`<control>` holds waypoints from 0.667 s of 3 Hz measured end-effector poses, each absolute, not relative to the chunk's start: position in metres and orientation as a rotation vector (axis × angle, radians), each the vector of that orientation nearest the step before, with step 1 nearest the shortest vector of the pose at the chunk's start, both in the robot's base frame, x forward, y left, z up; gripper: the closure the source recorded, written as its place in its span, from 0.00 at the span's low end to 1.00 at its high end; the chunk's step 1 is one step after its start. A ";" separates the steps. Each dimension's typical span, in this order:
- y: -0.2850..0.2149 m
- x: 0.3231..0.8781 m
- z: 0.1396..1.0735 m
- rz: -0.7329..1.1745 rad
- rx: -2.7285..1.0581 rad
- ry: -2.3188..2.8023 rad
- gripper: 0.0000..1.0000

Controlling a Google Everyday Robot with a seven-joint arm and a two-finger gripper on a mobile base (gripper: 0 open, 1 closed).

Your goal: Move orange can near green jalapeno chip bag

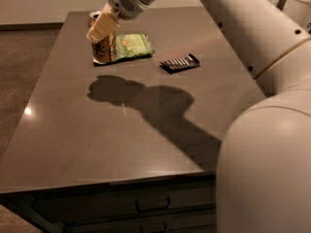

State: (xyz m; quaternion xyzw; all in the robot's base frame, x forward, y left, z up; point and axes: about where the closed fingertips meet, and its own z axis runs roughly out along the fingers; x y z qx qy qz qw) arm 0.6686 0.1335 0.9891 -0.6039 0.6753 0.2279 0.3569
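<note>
i see the grey table (121,144) with my arm (243,28) reaching over its far end. the green jalapeno chip bag (132,45) lies flat there, and the orange can (101,47) is held up in the air in front of its left end, on the side away from the black ribbed packet (181,62). the gripper (102,27) sits at the can's upper part, jaws pinching the can; the can does not rest on the surface.

The orange can (104,50) in the gripper (101,29), in front of the green jalapeno chip bag (131,46)
At the far left of the grey table (73,130) the gripper clasps the upright can, 1 cream finger crossing its upper side. The can hides some of the bag's left part. 1 black ribbed packet (180,62) lies flat right of the bag, apart from it.
</note>
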 end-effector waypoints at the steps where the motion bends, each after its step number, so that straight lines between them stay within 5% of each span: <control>1: 0.148 0.686 0.977 0.568 -1.555 1.765 1.00; 2: 0.151 0.697 0.961 0.526 -1.529 1.817 1.00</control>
